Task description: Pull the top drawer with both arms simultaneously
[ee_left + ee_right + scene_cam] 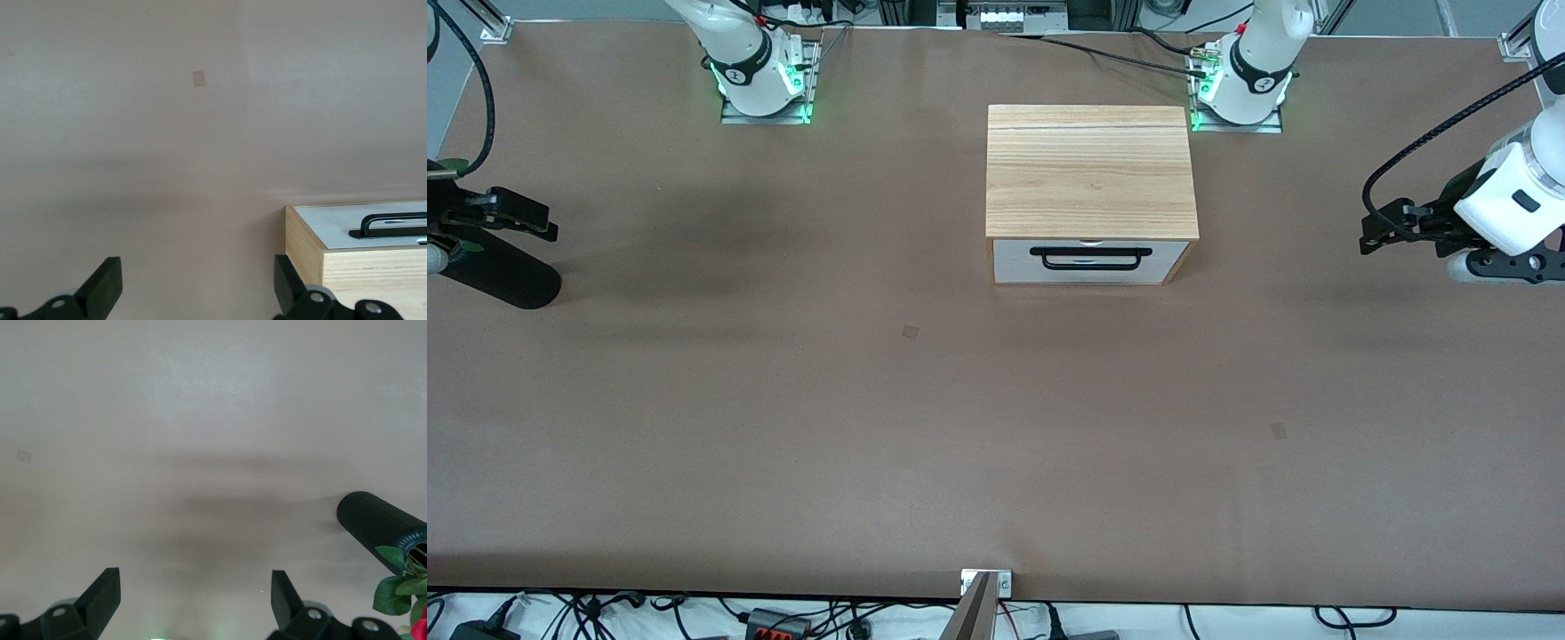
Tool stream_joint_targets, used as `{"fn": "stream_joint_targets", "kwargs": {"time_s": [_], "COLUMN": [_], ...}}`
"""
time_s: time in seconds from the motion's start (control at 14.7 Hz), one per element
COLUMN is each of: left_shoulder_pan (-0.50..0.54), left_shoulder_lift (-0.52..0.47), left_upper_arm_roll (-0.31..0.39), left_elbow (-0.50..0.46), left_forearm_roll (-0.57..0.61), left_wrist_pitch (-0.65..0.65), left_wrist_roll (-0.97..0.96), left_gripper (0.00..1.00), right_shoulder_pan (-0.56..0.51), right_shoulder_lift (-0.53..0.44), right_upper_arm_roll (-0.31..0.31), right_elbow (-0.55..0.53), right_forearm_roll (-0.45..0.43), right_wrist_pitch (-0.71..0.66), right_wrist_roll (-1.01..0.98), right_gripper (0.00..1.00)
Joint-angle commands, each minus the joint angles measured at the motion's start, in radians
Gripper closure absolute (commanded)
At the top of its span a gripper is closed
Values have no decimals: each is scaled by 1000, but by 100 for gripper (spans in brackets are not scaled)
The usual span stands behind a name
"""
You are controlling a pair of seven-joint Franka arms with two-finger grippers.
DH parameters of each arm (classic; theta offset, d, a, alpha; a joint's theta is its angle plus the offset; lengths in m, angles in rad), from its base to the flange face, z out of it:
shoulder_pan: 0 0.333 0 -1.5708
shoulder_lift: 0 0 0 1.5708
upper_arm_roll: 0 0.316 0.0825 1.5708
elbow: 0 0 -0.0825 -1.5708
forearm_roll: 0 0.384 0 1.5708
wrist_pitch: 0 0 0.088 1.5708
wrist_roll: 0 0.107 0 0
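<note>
The cabinet (1089, 169) with a light striped-wood top stands on the table between the two arm bases. Its top drawer (1014, 262) has a white front and a long black bar handle (1089, 258), and it is pushed in flush. My left gripper (1368, 233) hovers open over the table at the left arm's end, well apart from the cabinet. In the left wrist view its fingers (103, 287) frame bare table, with the drawer front (327, 230) and handle (393, 223) at one corner. My right gripper (550, 222) hovers open at the right arm's end, holding nothing (195, 597).
A black ribbed vase (503, 277) with green leaves and a red flower (373, 520) sits under the right gripper at the right arm's end. Brown table (871, 427) spreads wide in front of the drawer. Cables run along the table's edges.
</note>
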Motion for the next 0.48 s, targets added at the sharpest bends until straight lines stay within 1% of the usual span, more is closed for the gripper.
{"fn": "stream_joint_targets", "kwargs": {"time_s": [0.0, 0.41], "left_shoulder_pan": [3, 3], "left_shoulder_lift": [16, 16], "left_upper_arm_roll": [-4, -5], "left_elbow": [38, 40], "left_forearm_roll": [-3, -3], "left_wrist_pitch": [-27, -27], "left_wrist_roll": [17, 11], "left_gripper": [0, 0], "right_shoulder_pan": [-2, -2], "right_shoulder_lift": [-23, -12], "right_upper_arm_roll": [0, -1], "right_elbow": [-19, -15], "right_forearm_roll": [10, 12], "right_wrist_pitch": [-3, -2], "right_wrist_roll": [-18, -15], "right_gripper": [0, 0]}}
